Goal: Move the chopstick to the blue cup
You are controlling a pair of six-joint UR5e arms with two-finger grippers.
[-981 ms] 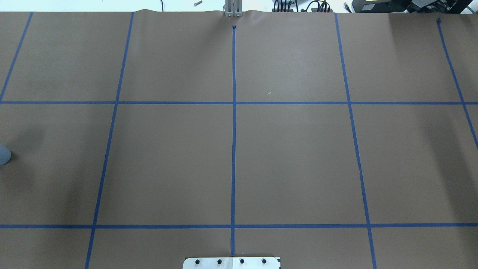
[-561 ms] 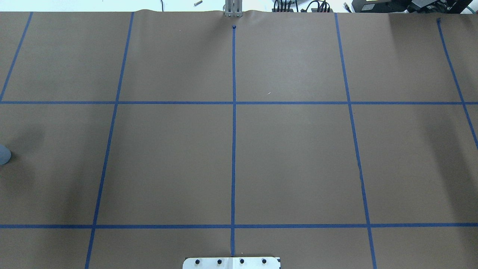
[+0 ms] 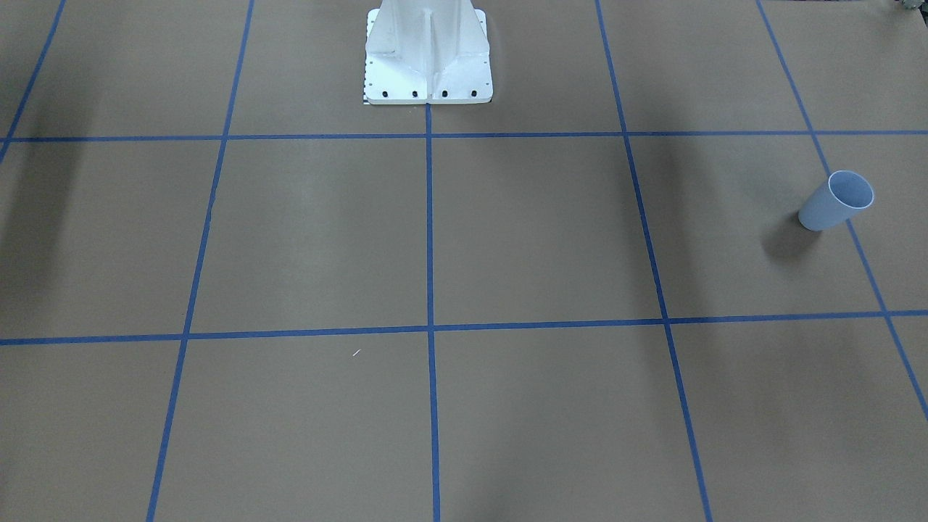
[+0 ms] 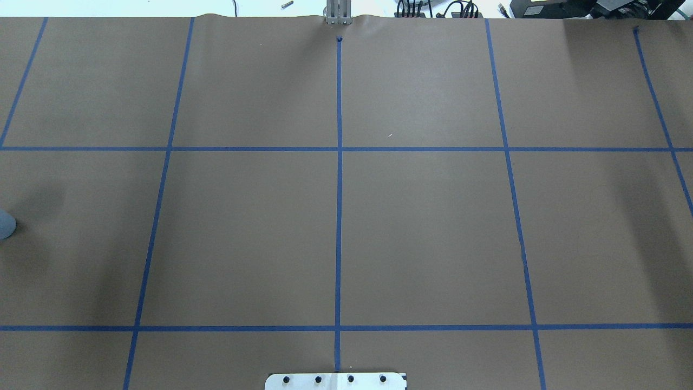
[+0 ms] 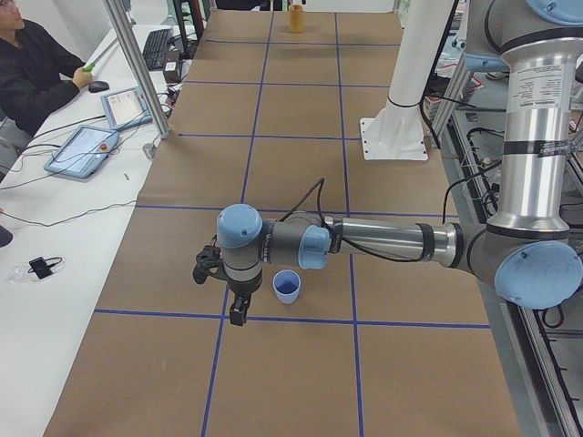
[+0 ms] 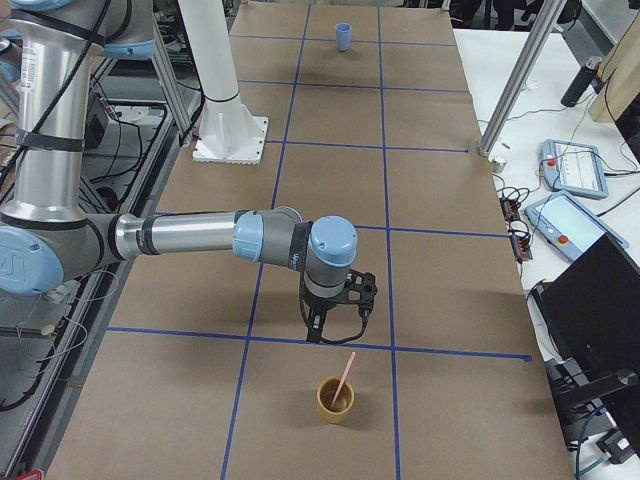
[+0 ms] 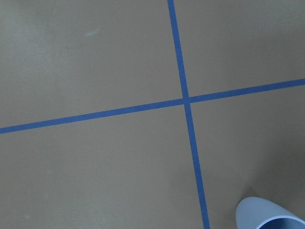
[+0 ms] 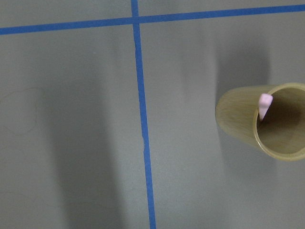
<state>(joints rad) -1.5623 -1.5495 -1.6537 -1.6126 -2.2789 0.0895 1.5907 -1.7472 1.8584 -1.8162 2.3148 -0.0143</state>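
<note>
The blue cup (image 3: 834, 201) stands upright on the brown paper at the robot's far left; it also shows in the exterior left view (image 5: 287, 286), at the overhead view's left edge (image 4: 4, 223) and in the left wrist view's bottom corner (image 7: 267, 215). The pale pink chopstick (image 6: 344, 376) leans in a yellow-brown cup (image 6: 335, 400) at the robot's far right; its tip shows in the right wrist view (image 8: 265, 104). My left gripper (image 5: 228, 300) hangs just beside the blue cup. My right gripper (image 6: 335, 320) hangs a little short of the yellow-brown cup. I cannot tell whether either is open or shut.
Blue tape lines (image 4: 339, 162) divide the brown paper into a grid. The white robot pedestal (image 3: 428, 51) stands at the table's robot side. An aluminium post (image 5: 137, 68), tablets and cables line the operators' side, where a person (image 5: 32, 68) sits.
</note>
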